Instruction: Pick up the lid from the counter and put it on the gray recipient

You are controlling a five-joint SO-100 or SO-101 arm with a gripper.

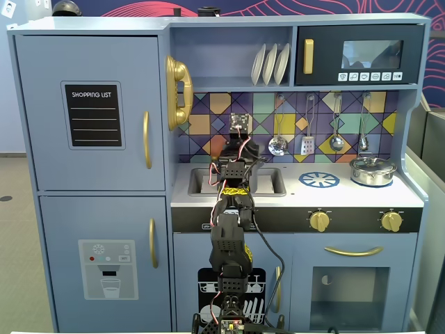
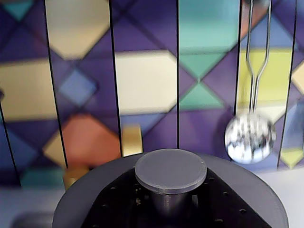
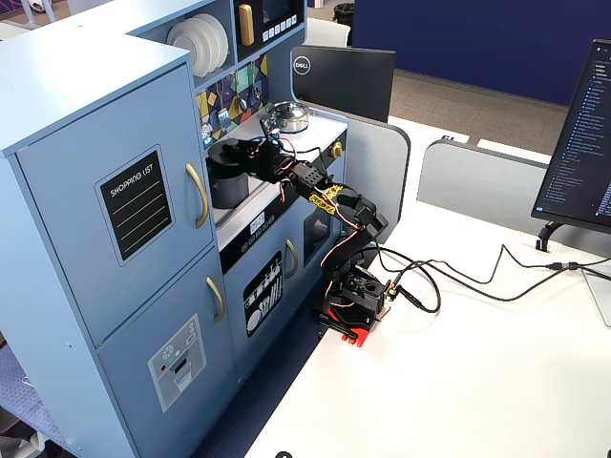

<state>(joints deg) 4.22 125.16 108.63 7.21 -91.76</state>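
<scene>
In the wrist view the dark gray lid fills the bottom, its round centre knob facing the camera. My gripper is shut on the knob's stem, with black fingers on either side. In a fixed view the lid sits level at the top of the gray recipient, which stands in the sink area. I cannot tell whether the lid touches the rim. The gripper reaches in from the right. In the front fixed view the arm and gripper hide the pot and lid.
A shiny silver pot with its own lid stands on the right burner, and it also shows in the side fixed view. Ladles and utensils hang on the tiled backsplash; one ladle is close on the right. The sink lies under the arm.
</scene>
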